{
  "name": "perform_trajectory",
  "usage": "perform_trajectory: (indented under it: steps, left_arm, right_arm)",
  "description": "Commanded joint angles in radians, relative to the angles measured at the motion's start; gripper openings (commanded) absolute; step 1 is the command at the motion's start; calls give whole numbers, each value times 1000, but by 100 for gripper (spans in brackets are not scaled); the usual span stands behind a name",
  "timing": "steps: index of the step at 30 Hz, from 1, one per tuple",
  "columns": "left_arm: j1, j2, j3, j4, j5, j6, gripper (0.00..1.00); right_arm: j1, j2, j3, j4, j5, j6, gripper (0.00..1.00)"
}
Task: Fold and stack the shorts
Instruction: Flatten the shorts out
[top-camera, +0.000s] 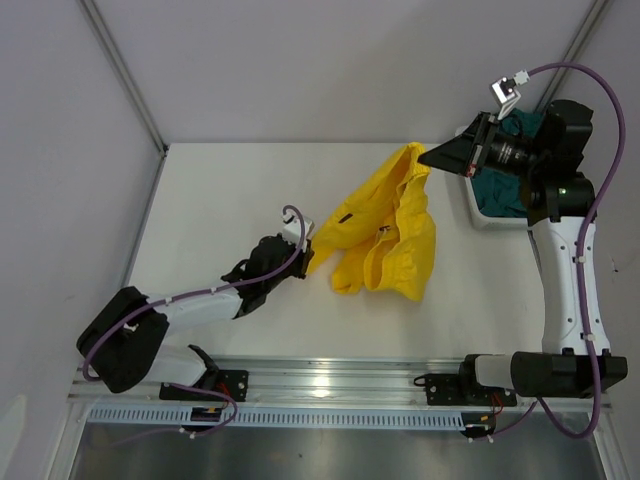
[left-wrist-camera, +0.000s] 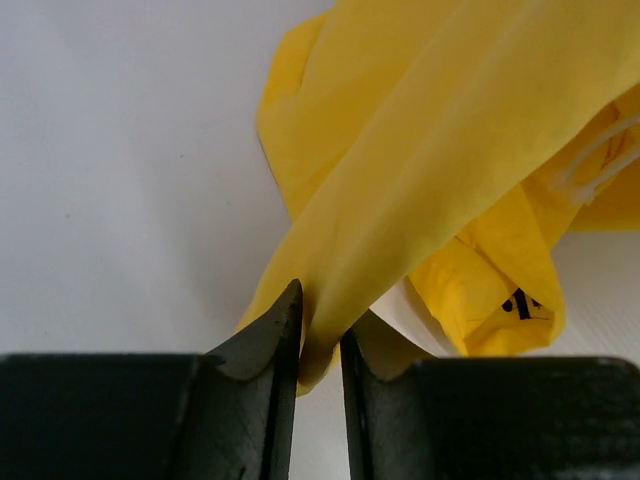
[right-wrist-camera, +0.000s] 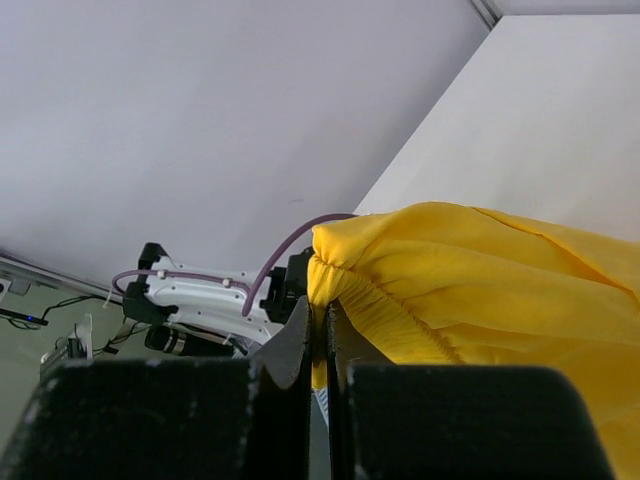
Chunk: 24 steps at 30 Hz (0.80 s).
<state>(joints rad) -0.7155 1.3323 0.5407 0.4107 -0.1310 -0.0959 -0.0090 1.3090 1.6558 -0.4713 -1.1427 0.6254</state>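
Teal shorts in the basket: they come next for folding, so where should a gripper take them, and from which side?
Probably from straight above, pinching the exposed bunch of the teal shorts just inside the basket. They lie crumpled within it, so its walls block any sideways approach. The yellow shorts must be released first.

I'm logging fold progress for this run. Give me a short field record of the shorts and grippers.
yellow shorts: unfolded, bunched, strung between both grippers over the table
teal shorts: in the white basket, partly behind the right arm
left gripper: closing on the yellow shorts
right gripper: shut on the yellow shorts' gathered edge
stack: not started
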Motion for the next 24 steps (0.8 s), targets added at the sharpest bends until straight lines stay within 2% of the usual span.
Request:
perform_trajectory:
  steps: [1,3,8,11,14,15,17,20,23,24]
  left_arm:
    - [-1,19,-4,102,44,-30,22]
    - [-1,41,4,117,47,-30,21]
    - [-1,99,11,146,47,-37,27]
    - [-1,119,15,169,64,-41,25]
    - [-1,134,19,168,74,-45,17]
    - [-1,137,28,151,71,-45,9]
    - [-1,114,41,102,30,-62,0]
    - [-1,-13,68,-13,-59,-94,0]
    - [-1,-165,162,-221,-181,-93,0]
    - [-1,-197,241,-322,-206,-79,0]
  right_arm:
    - [-17,-13,48,88,-51,51,0]
    - [-19,-14,42,103,-57,59,0]
    - [-22,-14,45,117,-69,77,0]
    - [-25,-16,45,117,-72,80,0]
    - [-29,-16,41,115,-72,82,0]
    - [-34,-14,41,115,-72,80,0]
    - [-40,-17,41,102,-69,73,0]
    - [-55,-22,32,50,-51,33,0]
    - [-55,-36,4,43,-40,22,0]
    - [-55,-39,-11,42,-38,20,0]
